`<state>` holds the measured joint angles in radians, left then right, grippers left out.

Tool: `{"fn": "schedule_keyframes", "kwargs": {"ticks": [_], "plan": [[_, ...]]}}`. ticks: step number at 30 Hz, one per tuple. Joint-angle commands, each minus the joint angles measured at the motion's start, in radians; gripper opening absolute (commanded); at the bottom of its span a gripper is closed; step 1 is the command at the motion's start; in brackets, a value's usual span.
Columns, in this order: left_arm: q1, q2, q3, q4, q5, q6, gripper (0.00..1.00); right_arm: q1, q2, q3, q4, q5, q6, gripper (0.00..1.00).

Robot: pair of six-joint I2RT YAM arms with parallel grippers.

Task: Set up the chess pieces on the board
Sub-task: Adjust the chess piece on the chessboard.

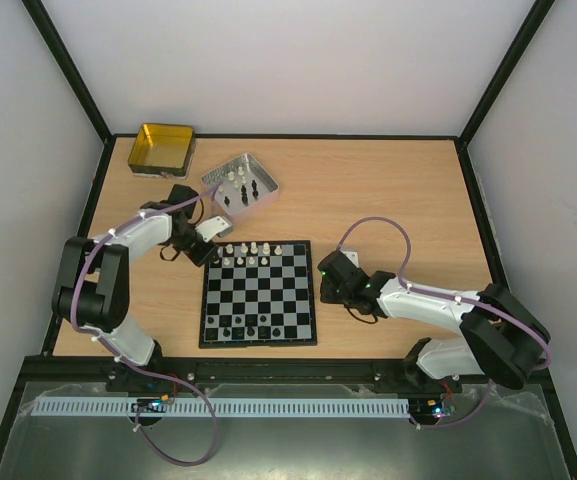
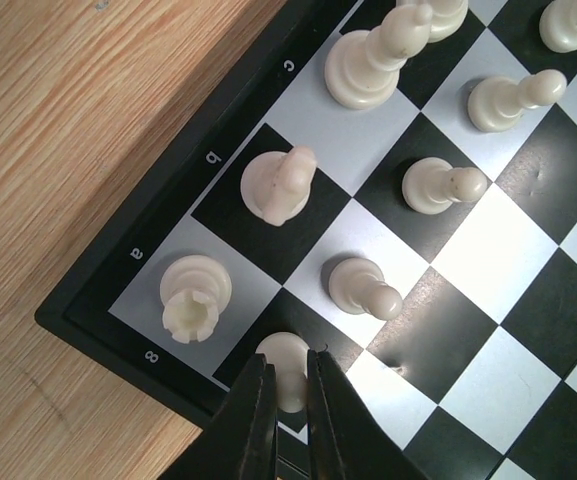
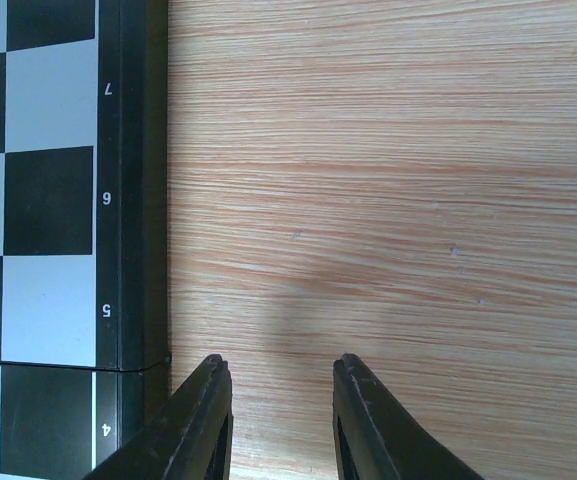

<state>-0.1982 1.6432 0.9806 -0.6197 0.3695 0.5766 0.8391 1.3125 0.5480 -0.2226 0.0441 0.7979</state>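
Observation:
The board [image 1: 258, 292] lies at the table's middle. Several white chess pieces [image 1: 251, 252] stand along its far rows and black ones [image 1: 240, 326] along its near rows. My left gripper [image 1: 211, 248] is at the far left corner. In the left wrist view it [image 2: 289, 360] is shut on a white pawn [image 2: 288, 343] over the black square beside the corner rook [image 2: 196, 297]. A knight [image 2: 278, 185] and more white pawns [image 2: 363, 287] stand close by. My right gripper [image 1: 324, 276] hangs open and empty over bare wood [image 3: 280, 362] just right of the board's edge [image 3: 133, 200].
A silver-grey tray [image 1: 260, 168] with a few loose black and white pieces stands behind the board, just beyond my left gripper. A gold-yellow tin [image 1: 163, 148] sits at the far left corner. Black frame rails line the table's sides.

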Motion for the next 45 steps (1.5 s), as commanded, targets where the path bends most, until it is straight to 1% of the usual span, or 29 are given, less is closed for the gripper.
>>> {"fn": "schedule_keyframes", "kwargs": {"ticks": [1, 11, 13, 16, 18, 24, 28, 31, 45], "plan": [[-0.003, -0.032, -0.015, -0.033, -0.003, 0.012, 0.09, -0.003, -0.016, -0.01, 0.004, 0.013, 0.012, 0.28], [-0.003, -0.049, -0.032, -0.046, -0.012, 0.017, 0.1, -0.003, -0.011, -0.009, 0.003, 0.011, 0.007, 0.28], [-0.004, -0.051, -0.034, -0.041, -0.016, 0.016, 0.14, -0.003, -0.013, -0.008, 0.003, 0.011, 0.007, 0.28], [-0.003, -0.054, -0.037, -0.032, -0.019, 0.01, 0.23, -0.003, -0.017, -0.01, 0.0, 0.011, 0.006, 0.28], [-0.004, -0.054, -0.036, -0.028, -0.017, 0.005, 0.25, -0.003, -0.021, -0.014, 0.0, 0.011, 0.007, 0.28], [-0.007, -0.046, -0.024, -0.028, -0.01, 0.0, 0.23, -0.003, -0.03, -0.029, 0.006, 0.013, 0.012, 0.28], [-0.012, -0.041, -0.025, -0.026, -0.009, 0.0, 0.14, -0.003, -0.033, -0.037, 0.013, 0.013, 0.015, 0.28], [-0.016, -0.034, -0.028, -0.021, -0.009, -0.001, 0.11, -0.003, -0.032, -0.04, 0.015, 0.013, 0.015, 0.28], [-0.023, -0.024, -0.028, -0.003, -0.021, -0.011, 0.11, -0.003, -0.037, -0.052, 0.023, 0.008, 0.018, 0.28]]}}
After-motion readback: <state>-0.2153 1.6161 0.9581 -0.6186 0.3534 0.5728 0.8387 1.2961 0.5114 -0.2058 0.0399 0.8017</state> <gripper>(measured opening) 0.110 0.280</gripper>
